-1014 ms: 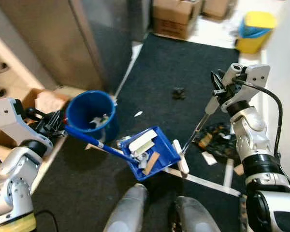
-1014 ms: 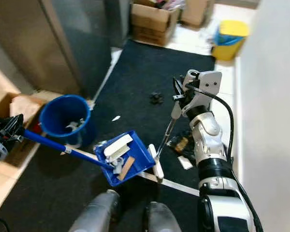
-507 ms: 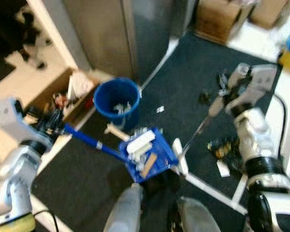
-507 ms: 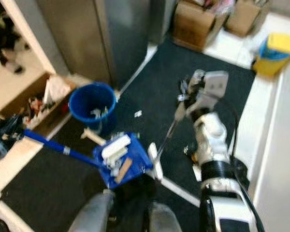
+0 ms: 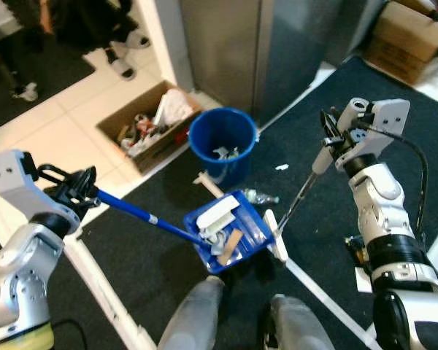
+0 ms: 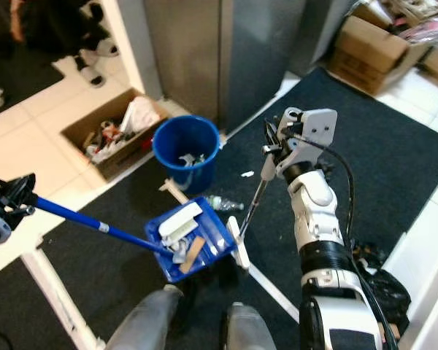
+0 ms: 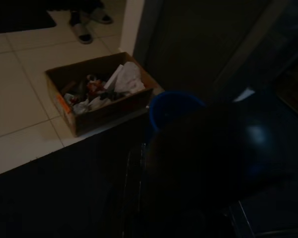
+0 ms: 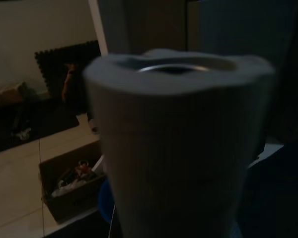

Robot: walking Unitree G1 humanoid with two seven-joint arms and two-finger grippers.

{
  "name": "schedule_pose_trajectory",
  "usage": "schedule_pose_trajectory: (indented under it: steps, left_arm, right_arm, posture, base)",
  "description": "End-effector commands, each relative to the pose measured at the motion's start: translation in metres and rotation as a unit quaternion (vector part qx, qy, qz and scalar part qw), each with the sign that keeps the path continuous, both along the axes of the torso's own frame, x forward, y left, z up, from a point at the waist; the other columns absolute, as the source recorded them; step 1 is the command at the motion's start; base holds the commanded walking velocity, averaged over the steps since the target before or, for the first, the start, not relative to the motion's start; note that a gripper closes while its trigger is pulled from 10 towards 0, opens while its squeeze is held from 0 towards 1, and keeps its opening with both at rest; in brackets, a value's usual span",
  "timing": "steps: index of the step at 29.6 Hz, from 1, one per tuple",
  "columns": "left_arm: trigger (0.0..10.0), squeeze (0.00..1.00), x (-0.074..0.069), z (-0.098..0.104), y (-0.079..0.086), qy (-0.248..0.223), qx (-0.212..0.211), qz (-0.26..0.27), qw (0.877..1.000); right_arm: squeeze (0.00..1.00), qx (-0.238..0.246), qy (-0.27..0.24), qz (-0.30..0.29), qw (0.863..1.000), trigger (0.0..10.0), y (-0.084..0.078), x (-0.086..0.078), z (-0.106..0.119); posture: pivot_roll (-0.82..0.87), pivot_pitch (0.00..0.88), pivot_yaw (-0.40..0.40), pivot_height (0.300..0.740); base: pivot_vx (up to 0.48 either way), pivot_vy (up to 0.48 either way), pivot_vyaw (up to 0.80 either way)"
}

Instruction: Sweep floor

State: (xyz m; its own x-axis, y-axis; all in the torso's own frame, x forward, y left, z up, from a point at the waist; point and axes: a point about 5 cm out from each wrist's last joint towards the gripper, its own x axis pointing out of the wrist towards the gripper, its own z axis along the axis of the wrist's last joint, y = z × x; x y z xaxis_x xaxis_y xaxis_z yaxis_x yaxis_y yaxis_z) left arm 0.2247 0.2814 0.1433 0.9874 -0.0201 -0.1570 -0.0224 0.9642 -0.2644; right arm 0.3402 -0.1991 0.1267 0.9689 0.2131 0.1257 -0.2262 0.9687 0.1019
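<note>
Dustpan loaded, broom beside it, both of my claws clenched on their handles.

My left claw grips the end of the blue handle of the dustpan, which sits on the dark mat just in front of my feet, holding white scraps and a wooden strip. My right claw is clamped on the grey grip of the broom, whose white head touches the pan's right edge. The blue bucket stands just beyond the pan, near the cardboard box of rubbish on the tiled floor.
</note>
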Motion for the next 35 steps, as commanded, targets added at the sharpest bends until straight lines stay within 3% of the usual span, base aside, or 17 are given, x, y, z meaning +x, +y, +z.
schedule_pose_trajectory:
  steps: [1, 7, 25, 30, 35]
  left_arm:
    - [10.0, 0.0, -0.0008, 0.0051, 0.0024, -0.014, -0.001, -0.001, 1.0]
    - [10.0, 0.0, 0.0, 0.0053, 0.0035, -0.017, 0.006, 0.004, 1.0]
    - [10.0, 0.0, 0.0051, 0.0064, 0.0067, -0.021, 0.025, 0.015, 0.999]
    - [10.0, 0.0, 0.0059, 0.0055, 0.0064, -0.022, 0.026, 0.014, 0.999]
    - [10.0, 0.0, 0.0061, 0.0049, 0.0066, -0.021, 0.027, 0.014, 0.999]
  right_arm:
    - [0.0, 0.006, -0.013, 0.003, 1.0, 10.0, 0.0035, 0.001, 0.0043]
    - [0.0, 0.015, -0.008, -0.007, 1.0, 10.0, 0.003, 0.0014, 0.0032]
    - [0.0, 0.037, -0.004, -0.024, 0.999, 10.0, -0.0001, 0.0035, 0.0041]
    - [0.0, 0.04, -0.004, -0.025, 0.999, 10.0, -0.0006, 0.0046, 0.0052]
    - [0.0, 0.032, -0.008, -0.022, 0.999, 10.0, 0.0001, 0.0045, 0.0059]
  posture:
    - [0.07, 0.06, 0.004, 0.74]
    - [0.07, 0.06, 0.004, 0.74]
    - [0.07, 0.053, 0.005, 0.74]
    - [0.07, 0.051, 0.005, 0.74]
    - [0.07, 0.051, 0.005, 0.74]
  base:
    - [0.0, 0.0, 0.79]
    - [0.0, 0.0, 0.76]
    - [0.0, 0.0, 0.0]
    - [0.0, 0.0, -0.77]
    - [0.0, 0.0, 0.0]
